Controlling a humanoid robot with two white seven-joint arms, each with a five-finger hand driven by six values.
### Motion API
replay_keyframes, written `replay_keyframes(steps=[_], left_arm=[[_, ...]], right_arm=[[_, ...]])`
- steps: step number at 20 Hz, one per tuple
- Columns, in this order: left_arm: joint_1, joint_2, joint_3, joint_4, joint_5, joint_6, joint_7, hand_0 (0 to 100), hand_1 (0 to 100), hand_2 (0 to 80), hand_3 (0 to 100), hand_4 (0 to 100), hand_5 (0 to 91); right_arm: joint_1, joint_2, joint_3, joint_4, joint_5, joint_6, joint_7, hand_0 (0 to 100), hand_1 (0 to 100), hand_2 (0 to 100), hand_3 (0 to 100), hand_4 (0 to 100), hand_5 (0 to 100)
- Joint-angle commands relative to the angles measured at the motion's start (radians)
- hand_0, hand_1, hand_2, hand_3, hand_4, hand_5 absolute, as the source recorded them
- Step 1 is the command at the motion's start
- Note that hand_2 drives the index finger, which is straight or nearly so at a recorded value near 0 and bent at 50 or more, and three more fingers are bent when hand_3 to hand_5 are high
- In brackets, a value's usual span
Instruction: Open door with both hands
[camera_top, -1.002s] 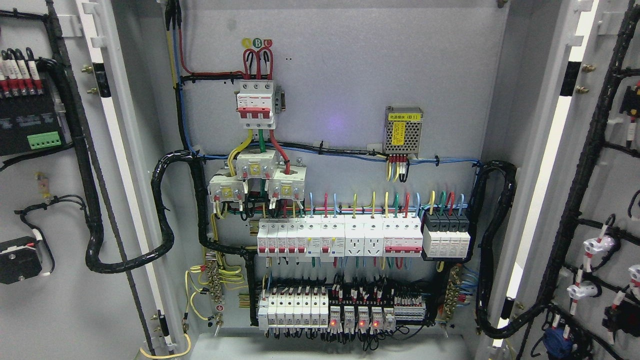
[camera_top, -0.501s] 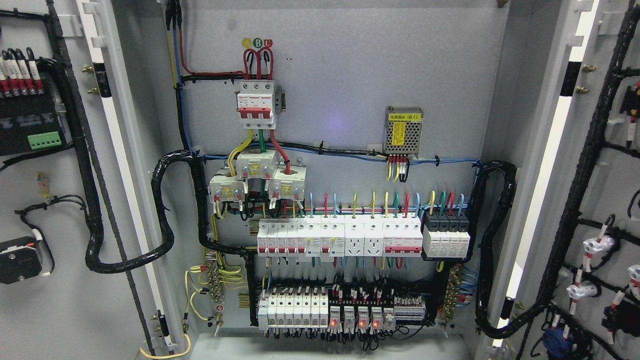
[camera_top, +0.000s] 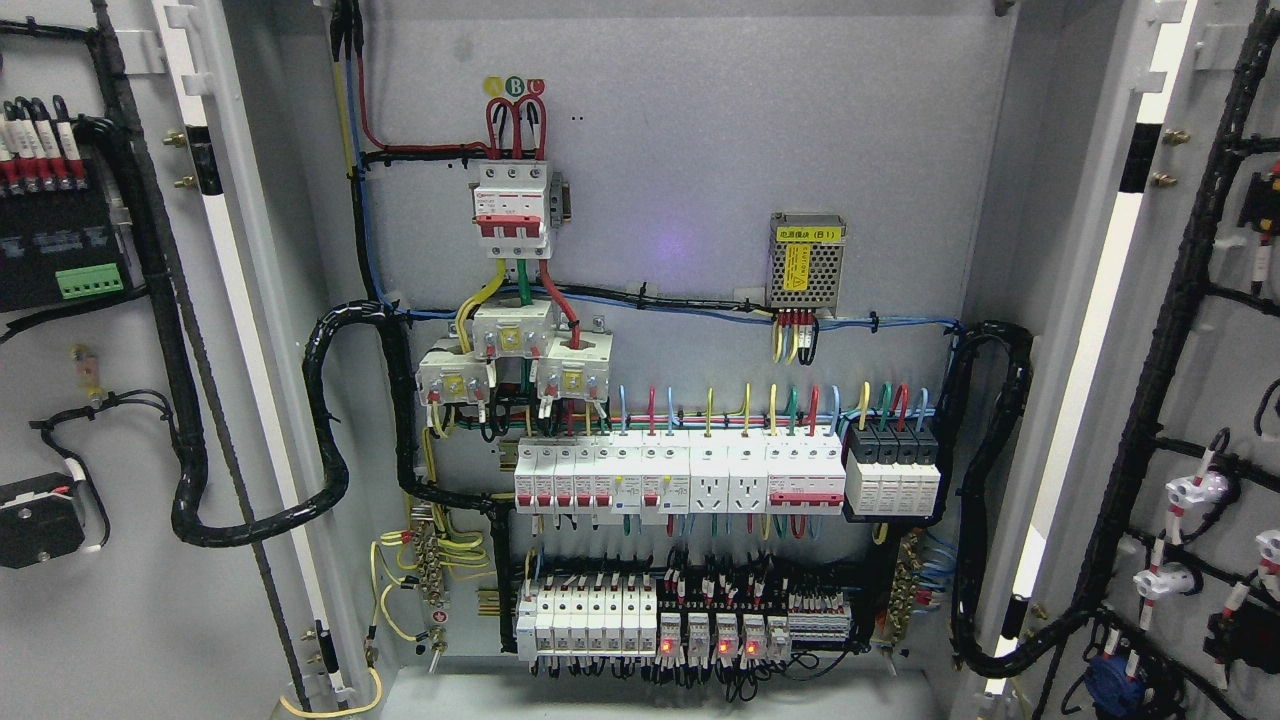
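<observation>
Neither robot hand shows in the head view, so how far either is open cannot be told. Both doors of the grey metal cabinet stand swung wide. Left of the back panel (camera_top: 700, 150), the left door (camera_top: 120, 620) carries a black block with a green terminal strip (camera_top: 88, 281) and a ribbed black cable loom (camera_top: 330, 440). On the panel, round stickers, the green one reading "B" (camera_top: 514, 86), sit above a white three-pole breaker (camera_top: 513, 205). Right of it hangs a perforated metal power supply (camera_top: 806, 258) with a yellow label ending "(B1)". Below run rows of glossy white breakers (camera_top: 680, 478). Right of the panel, the right door (camera_top: 1215, 400) bears black looms.
</observation>
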Motion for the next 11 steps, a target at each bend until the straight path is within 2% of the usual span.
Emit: replay_keyframes(steps=[1,7,11], left_arm=[[0.002,-0.020,0.022,0.142,0.002,0.041,0.001,0,0,0.0,0,0,0.0],[0.002,-0.019,0.046,0.141,0.002,0.038,0.002,0,0,0.0,0,0,0.0],[0.001,-0.016,0.046,0.141,0.002,0.032,0.001,0,0,0.0,0,0,0.0]], right_arm=[[-0.009,0.023,0.007,0.180,0.034,0.030,-0.008,0,0,0,0,0,0],[-0.009,0.023,0.009,0.180,0.037,0.032,-0.010,0,0,0,0,0,0],[-0.010,0.023,0.009,0.178,0.039,0.030,-0.028,0,0,0,0,0,0]])
